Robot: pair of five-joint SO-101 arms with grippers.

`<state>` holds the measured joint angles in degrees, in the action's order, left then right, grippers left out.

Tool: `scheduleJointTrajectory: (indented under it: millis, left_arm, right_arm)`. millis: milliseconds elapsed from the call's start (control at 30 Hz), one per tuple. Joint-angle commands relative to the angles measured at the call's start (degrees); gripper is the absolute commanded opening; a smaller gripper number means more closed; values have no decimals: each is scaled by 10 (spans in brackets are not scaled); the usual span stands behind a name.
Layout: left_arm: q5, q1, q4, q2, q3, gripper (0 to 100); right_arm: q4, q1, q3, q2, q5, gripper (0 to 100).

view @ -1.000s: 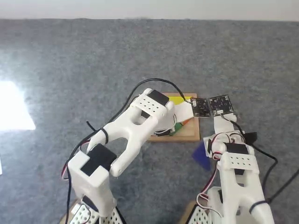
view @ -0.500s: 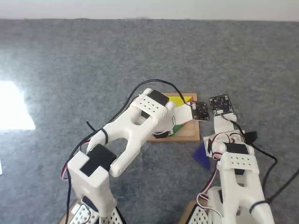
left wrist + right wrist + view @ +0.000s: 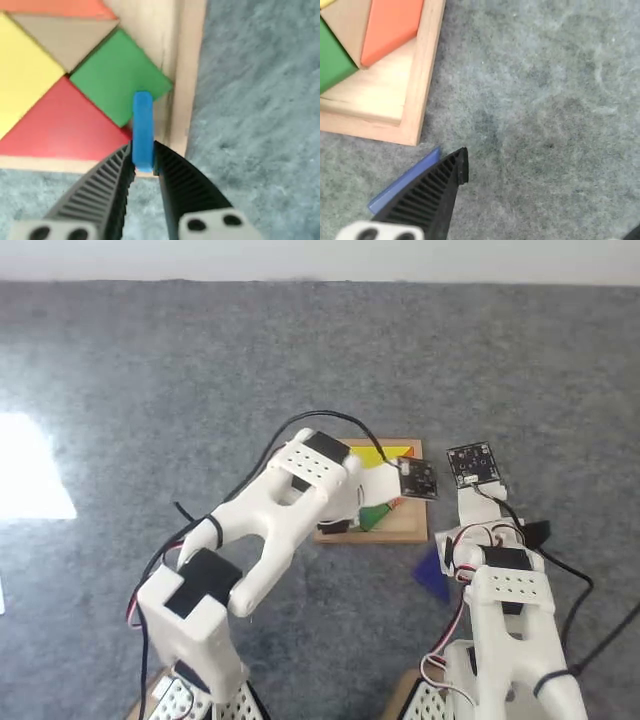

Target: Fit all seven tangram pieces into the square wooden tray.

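The high camera looks steeply down over the grey felt-covered table (image 3: 150,370), square wooden tray (image 3: 400,535) right of centre. Both wrist cameras face downward at close range, sharing the tray's green wooden piece (image 3: 117,80).

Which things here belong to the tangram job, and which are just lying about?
Job: square wooden tray; in it, green square, red triangle, yellow piece, tan triangle, orange piece; light blue piece in left gripper; dark blue piece lying outside beside the tray.
Just there: grey mat; black cables.
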<state>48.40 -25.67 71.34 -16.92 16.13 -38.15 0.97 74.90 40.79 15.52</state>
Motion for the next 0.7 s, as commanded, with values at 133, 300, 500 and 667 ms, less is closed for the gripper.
scheduleJointTrajectory:
  millis: [133,300,500,667]
  left_arm:
    - [-10,27,-3,-7,-15,153]
    - [-11,32,2,-7,-45,153]
    - [-13,27,39,-7,-99,153]
    - [-13,25,76,-7,-124,152]
  right_arm:
    - [11,-5,-2,11,7,519]
    - [11,-5,-2,11,6,519]
    - [11,-6,-2,11,6,519]
    - [13,-6,-2,11,5,519]
